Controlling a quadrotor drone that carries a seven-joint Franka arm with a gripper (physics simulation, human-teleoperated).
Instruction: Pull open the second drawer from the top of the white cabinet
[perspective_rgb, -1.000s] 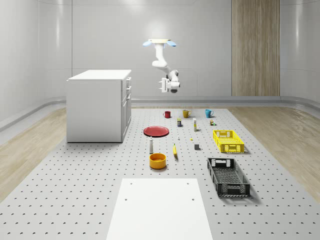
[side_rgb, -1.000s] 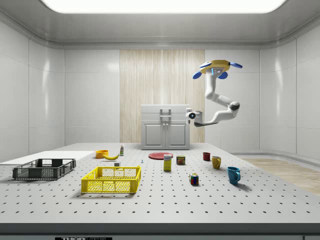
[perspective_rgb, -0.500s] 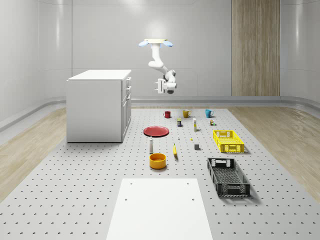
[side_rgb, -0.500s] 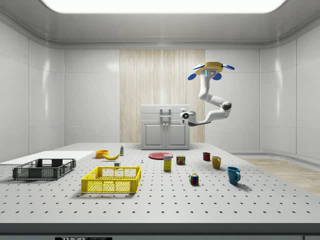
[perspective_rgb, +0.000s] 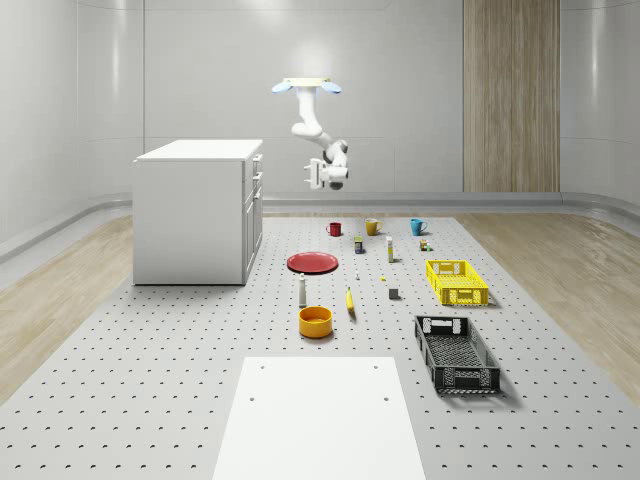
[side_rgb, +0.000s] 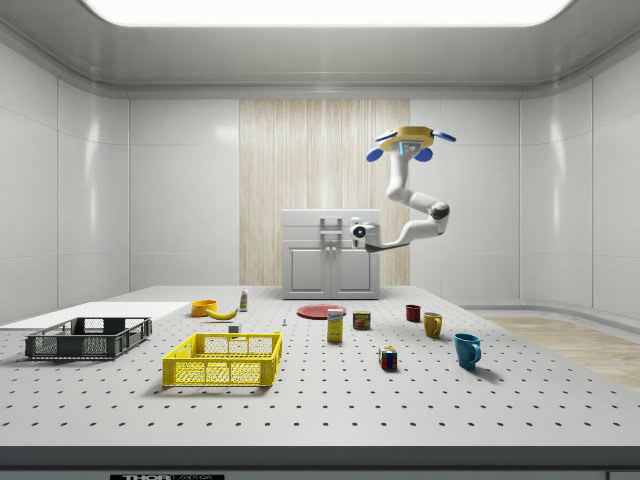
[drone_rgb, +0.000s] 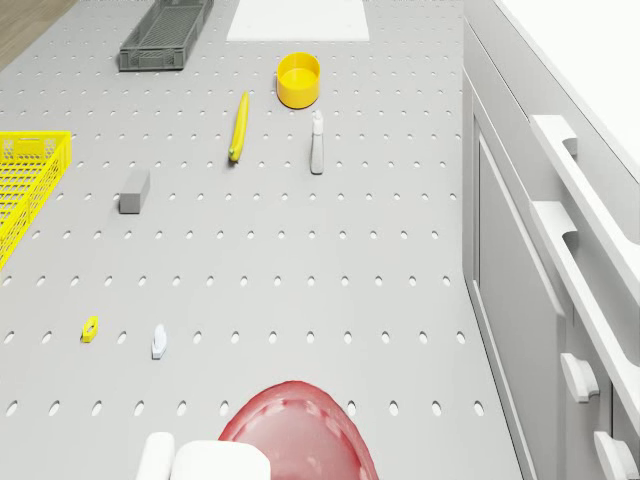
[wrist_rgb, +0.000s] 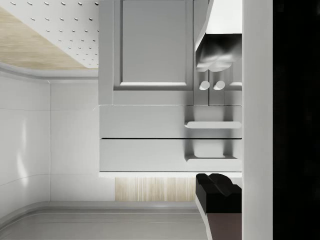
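The white cabinet stands at the whole-scene view's left, its drawers and doors facing right. All its drawers look shut. The second drawer lies under the top drawer, each with a bar handle; the second one's handle is level with my gripper. The drone hovers above the floor to the right of the cabinet, higher than its top. My gripper points at the drawer fronts, a short gap away. It is open, and one finger stands well apart from the other.
A red plate lies on the floor below the arm. Mugs, a white bottle, a banana and an orange bowl sit further out. A yellow crate and a black crate are at the right.
The drone, arm and gripper have moved toward the cabinet, to the whole-scene view's left, and sunk slightly. The gap to the drawer fronts has shrunk.
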